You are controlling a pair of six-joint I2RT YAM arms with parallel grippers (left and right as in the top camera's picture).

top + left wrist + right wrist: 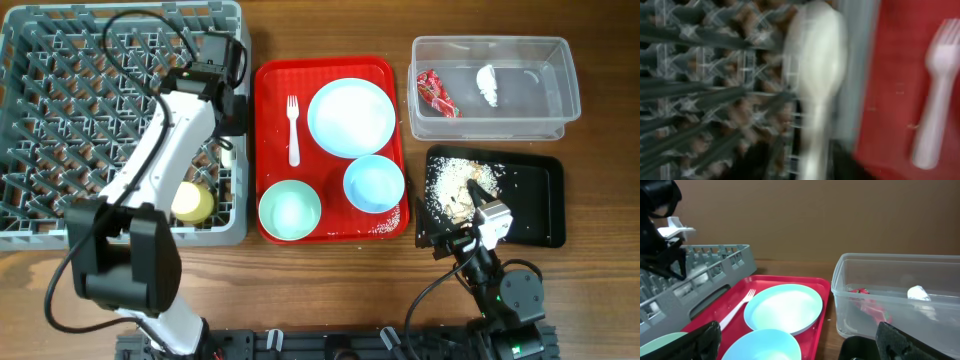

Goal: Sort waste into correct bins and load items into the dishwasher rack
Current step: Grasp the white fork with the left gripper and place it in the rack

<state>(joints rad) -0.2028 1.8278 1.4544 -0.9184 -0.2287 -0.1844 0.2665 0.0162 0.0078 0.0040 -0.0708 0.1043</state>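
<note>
My left gripper is at the right wall of the grey dishwasher rack, partly open at a white spoon; that wrist view is blurred. A yellow cup lies in the rack. On the red tray lie a white fork, a pale-blue plate, a blue bowl and a green bowl. The clear tub holds the red wrapper and the tissue wad. Rice scraps lie in the black tray. My right gripper is open and empty over that tray's near left part.
The red tray sits between the rack and the two bins. In the right wrist view the plate, the fork, the tub and the rack wall lie ahead. Bare wooden table runs along the front edge.
</note>
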